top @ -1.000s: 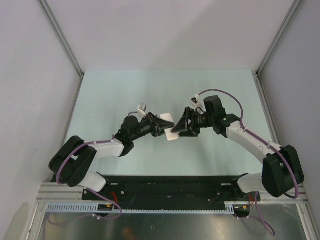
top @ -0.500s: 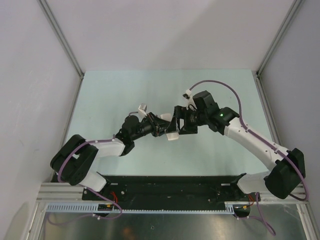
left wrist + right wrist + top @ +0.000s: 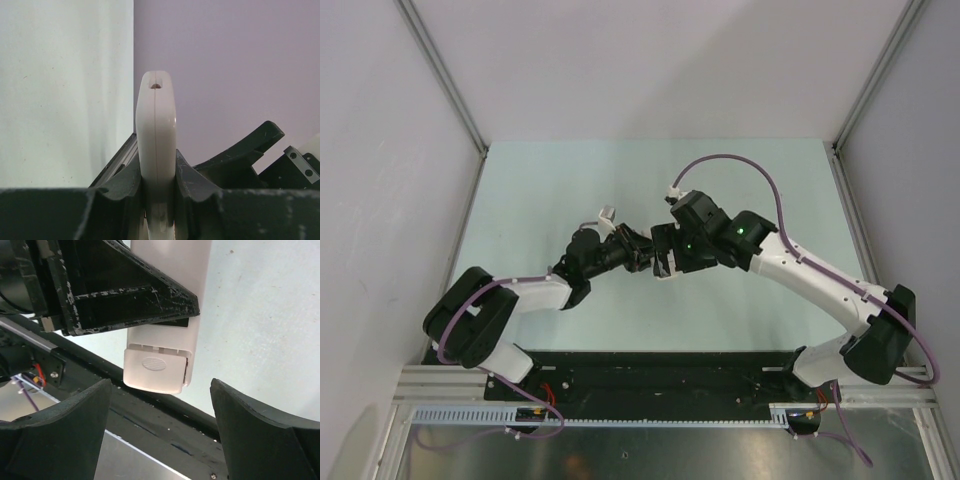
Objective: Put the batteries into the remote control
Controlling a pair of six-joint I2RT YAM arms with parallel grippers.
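My left gripper [image 3: 156, 176] is closed tight on the small flat white plastic remote control [image 3: 156, 127] and holds it on its edge, above the middle of the pale green tabletop [image 3: 550, 190]. My right gripper [image 3: 160, 392] stands wide open and holds nothing. The remote's end with the ribbed cover shows between its two black fingers [image 3: 65, 425], not touching them.

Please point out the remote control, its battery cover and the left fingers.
remote control [image 3: 156, 145], left wrist view, narrow white edge.
battery cover [image 3: 157, 365], right wrist view, ribbed oval.
left fingers [image 3: 125, 295], right wrist view, scuffed black side.
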